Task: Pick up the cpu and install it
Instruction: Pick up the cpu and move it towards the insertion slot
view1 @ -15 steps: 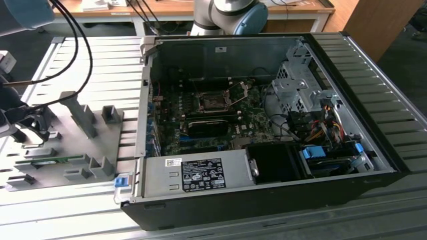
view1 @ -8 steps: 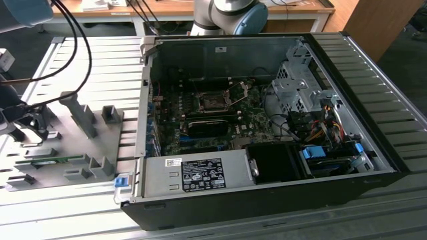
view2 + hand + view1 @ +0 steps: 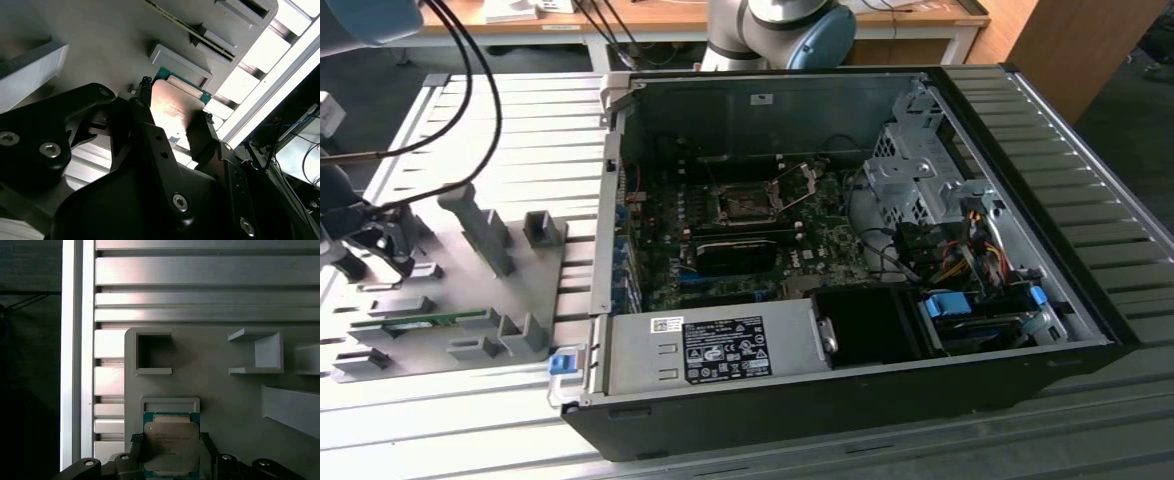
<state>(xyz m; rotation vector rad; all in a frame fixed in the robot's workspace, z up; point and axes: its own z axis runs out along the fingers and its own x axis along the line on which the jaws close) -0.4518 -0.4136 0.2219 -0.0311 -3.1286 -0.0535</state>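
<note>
The cpu [image 3: 171, 447] is a small, flat, square chip with a silver-grey metal top over a green board edge. It is held flat, metal side up, over the grey tray [image 3: 225, 405], between the gripper's fingers.

In the first wrist view the gripper [image 3: 171, 440] is cut off by the picture's bottom edge, and the print on the cpu [image 3: 171, 447] is too small to tell. In the second wrist view the gripper's dark body hides the cpu's near part. The gripper presses the cpu's sides. In the exterior view the gripper, over the tray [image 3: 520, 290] at its edge on the exterior view's left, is cut by the picture's edge, and the arm [image 3: 781, 30] by the top edge.
</note>
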